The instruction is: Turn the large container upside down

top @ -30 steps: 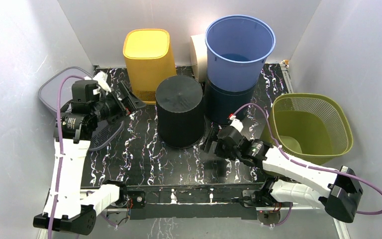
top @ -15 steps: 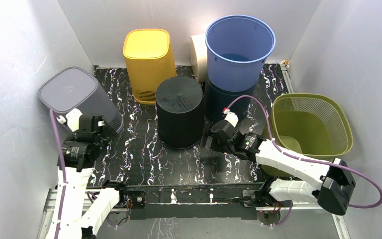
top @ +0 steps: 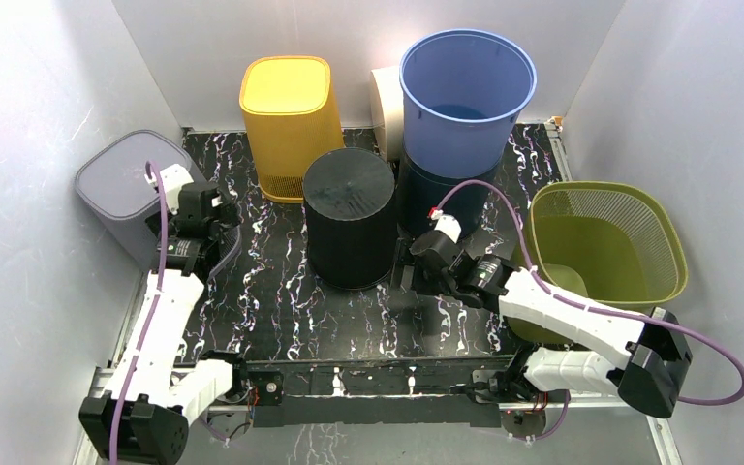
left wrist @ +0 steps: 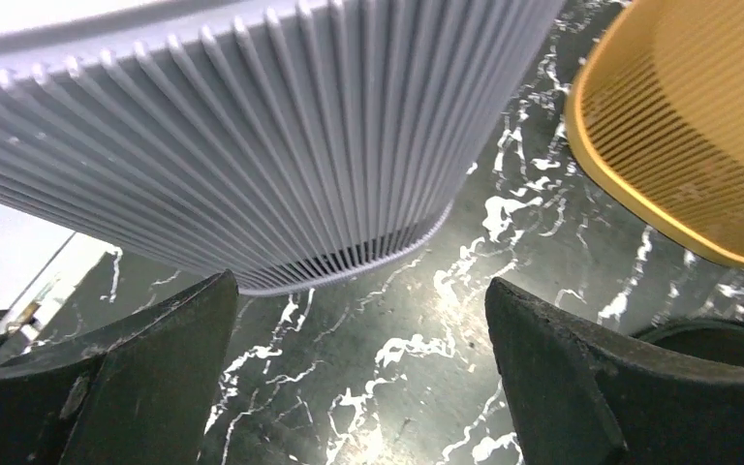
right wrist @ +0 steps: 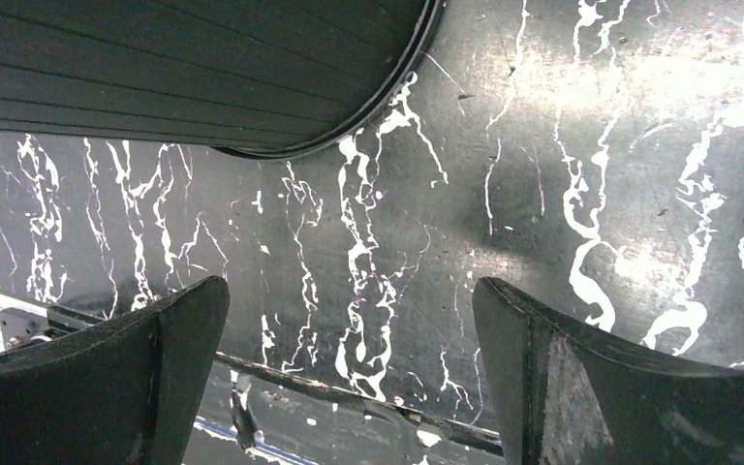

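Observation:
The large grey ribbed container [top: 128,189] stands mouth down at the table's left, its closed base facing up. In the left wrist view its slatted wall [left wrist: 252,126] fills the top, with the rim resting on the black marbled table [left wrist: 426,320]. My left gripper [top: 217,213] hovers just right of the container, open and empty [left wrist: 360,320]. My right gripper [top: 405,278] is open and empty [right wrist: 349,329] low over the table, beside the black upside-down bin [top: 351,213], whose rim [right wrist: 203,68] shows above its fingers.
A yellow bin [top: 289,111] stands upside down at the back, its edge [left wrist: 688,126] near the left gripper. A blue bucket [top: 465,97] sits upright on a dark bin at the back. An olive mesh basket [top: 605,242] stands upright on the right. Grey walls close in both sides.
The grey container stayed standing base up. My left gripper pulled back toward me, then moved down beside it. The right arm shifted slightly left.

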